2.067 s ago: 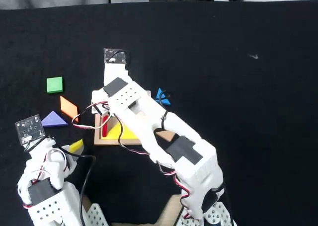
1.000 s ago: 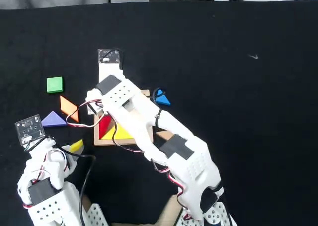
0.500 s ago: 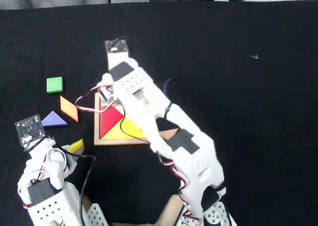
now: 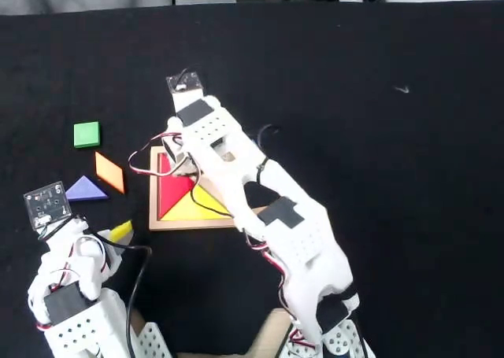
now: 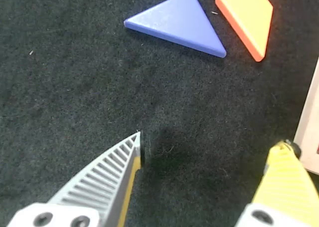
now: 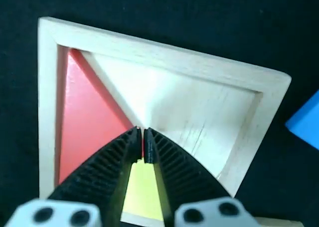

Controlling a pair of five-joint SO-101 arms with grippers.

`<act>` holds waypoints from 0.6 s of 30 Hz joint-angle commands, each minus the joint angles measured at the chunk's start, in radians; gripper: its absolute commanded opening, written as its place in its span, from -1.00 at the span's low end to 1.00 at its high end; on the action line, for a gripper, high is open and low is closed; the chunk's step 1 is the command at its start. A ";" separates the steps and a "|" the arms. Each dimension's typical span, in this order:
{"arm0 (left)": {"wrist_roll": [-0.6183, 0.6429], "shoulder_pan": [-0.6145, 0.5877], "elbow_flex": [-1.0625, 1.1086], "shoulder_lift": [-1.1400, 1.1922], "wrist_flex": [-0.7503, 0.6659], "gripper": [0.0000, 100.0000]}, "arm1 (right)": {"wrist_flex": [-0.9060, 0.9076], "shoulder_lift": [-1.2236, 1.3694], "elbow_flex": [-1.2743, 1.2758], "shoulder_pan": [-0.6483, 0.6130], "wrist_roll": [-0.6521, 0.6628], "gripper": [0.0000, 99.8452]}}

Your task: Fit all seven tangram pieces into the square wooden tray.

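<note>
Where the red triangle (image 6: 87, 117) meets the yellow triangle (image 6: 143, 192) inside the tray (image 6: 164, 52), we see the right hand (image 6: 140, 132) with its two fingers drawn together to a hairline gap. It has hold of nothing. Whether its tips touch the pieces we cannot tell.

The tray sits left of the middle of the bench (image 4: 409, 216), about halfway between the far and near edges. The red triangle lies flat along the tray side facing the bench's left edge. The yellow one lies along the side facing the near edge, and the rest of the tray floor is bare wood. A blue piece (image 6: 305, 119) lies on the bench just beside one tray corner, apart from the rim.

The left hand (image 5: 211, 139) is spread wide and empty above the cloth, toward the near left corner. The purple triangle (image 5: 179, 22) and orange parallelogram (image 5: 245, 15) lie a little beyond its fingertips. The green square (image 4: 87, 134) lies farther toward the far edge.

Two seconds ago the red triangle showed as a narrow strip (tilted, it seemed) at the tray's left side; now it lies flat. The right arm (image 4: 236, 177) has swung toward the bench's right edge, over the spot beside the tray where the blue piece lay. The left hand and the loose pieces have not moved.
</note>
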 commanded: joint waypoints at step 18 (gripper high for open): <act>-0.006 -0.010 0.021 -0.008 0.008 -0.23 | 0.141 -0.010 -0.143 0.012 0.012 -0.98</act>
